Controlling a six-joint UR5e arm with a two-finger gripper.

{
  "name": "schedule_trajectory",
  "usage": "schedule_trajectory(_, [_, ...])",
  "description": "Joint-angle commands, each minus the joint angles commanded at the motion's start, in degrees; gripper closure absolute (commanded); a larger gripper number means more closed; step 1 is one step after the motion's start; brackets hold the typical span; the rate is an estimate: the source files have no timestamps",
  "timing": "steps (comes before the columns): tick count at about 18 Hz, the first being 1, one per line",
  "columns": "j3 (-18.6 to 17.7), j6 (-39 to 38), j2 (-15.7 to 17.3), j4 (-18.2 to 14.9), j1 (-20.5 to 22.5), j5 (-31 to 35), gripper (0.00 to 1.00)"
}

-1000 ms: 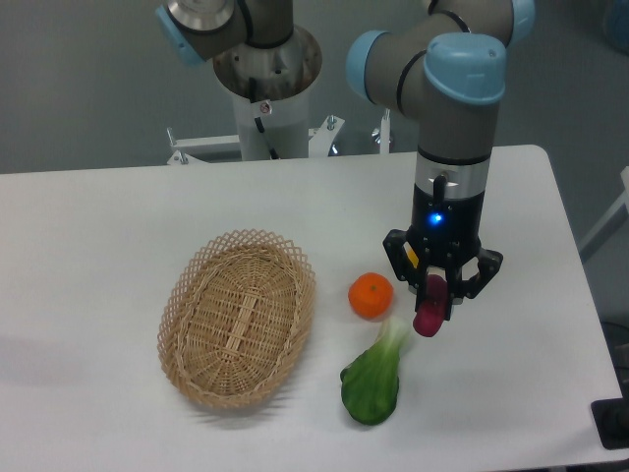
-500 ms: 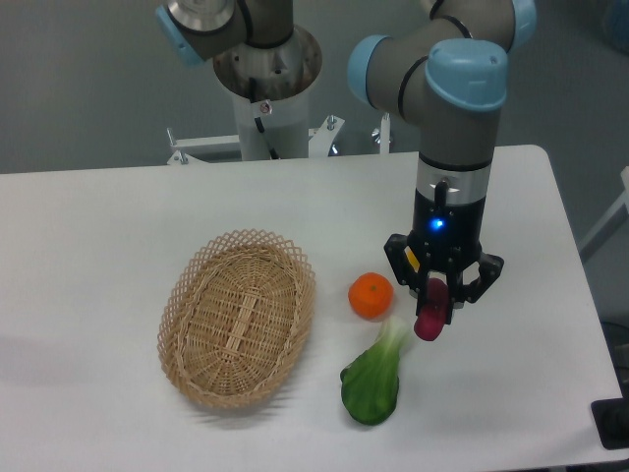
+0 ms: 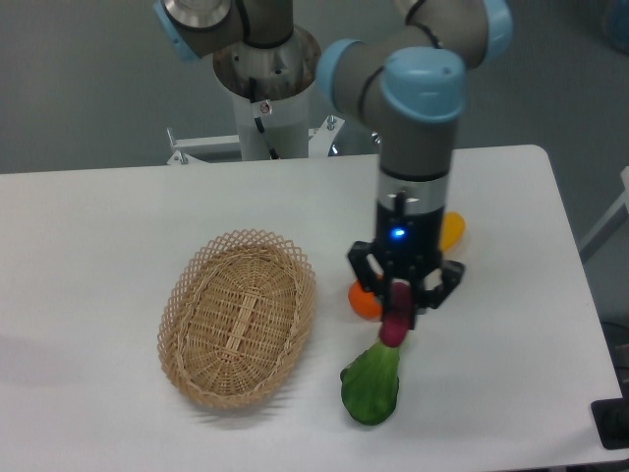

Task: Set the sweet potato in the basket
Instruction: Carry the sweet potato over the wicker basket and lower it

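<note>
My gripper [image 3: 399, 303] is shut on the magenta-purple sweet potato [image 3: 395, 323], which hangs from the fingers above the table, over the stem of a green leafy vegetable. The light tan woven wicker basket [image 3: 239, 317] with a lacy rim lies on the table to the left, apart from the gripper and empty. The round orange fruit [image 3: 362, 303] is partly hidden behind the gripper's left finger.
A green leafy vegetable [image 3: 371, 382] lies just below the gripper. A yellow-orange vegetable [image 3: 451, 231] peeks out behind the arm on the right. The robot's white base column [image 3: 267, 93] stands at the table's back edge.
The gripper has moved left toward the basket with the sweet potato in it, now covering part of the orange fruit. The yellow-orange vegetable behind the arm has come into view.
</note>
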Motion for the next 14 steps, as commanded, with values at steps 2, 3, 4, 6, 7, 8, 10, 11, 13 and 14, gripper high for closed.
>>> schedule_trajectory(2, [-1.75, -1.76, 0.71, 0.00, -1.42, 0.71, 0.84])
schedule_trajectory(3, [-2.89, -2.64, 1.14, 0.09, -2.38, 1.23, 0.84])
schedule_trajectory(4, [-4.56, -3.17, 1.41, 0.44, -3.95, 2.28, 0.84])
schedule_trajectory(6, [-7.81, -3.44, 1.50, 0.53, -7.38, 6.66, 0.84])
schedule_trajectory(7, [-9.13, -3.61, 1.32, 0.53, -9.57, 9.65, 0.84])
schedule_trajectory(8, [-10.28, -4.48, 1.15, 0.61, -11.60, 12.11, 0.84])
schedule_trajectory(10, [-12.12, -7.12, 0.62, 2.10, -14.15, 13.89, 0.84])
schedule_trajectory(11, [-13.09, -8.00, -0.16, 2.46, -14.95, 14.07, 0.84])
schedule_trajectory(13, [-13.89, -8.71, -1.74, 4.03, -15.83, 14.85, 0.84])
schedule_trajectory(14, [-14.33, -9.06, -2.88, 5.00, -16.70, 16.34, 0.84])
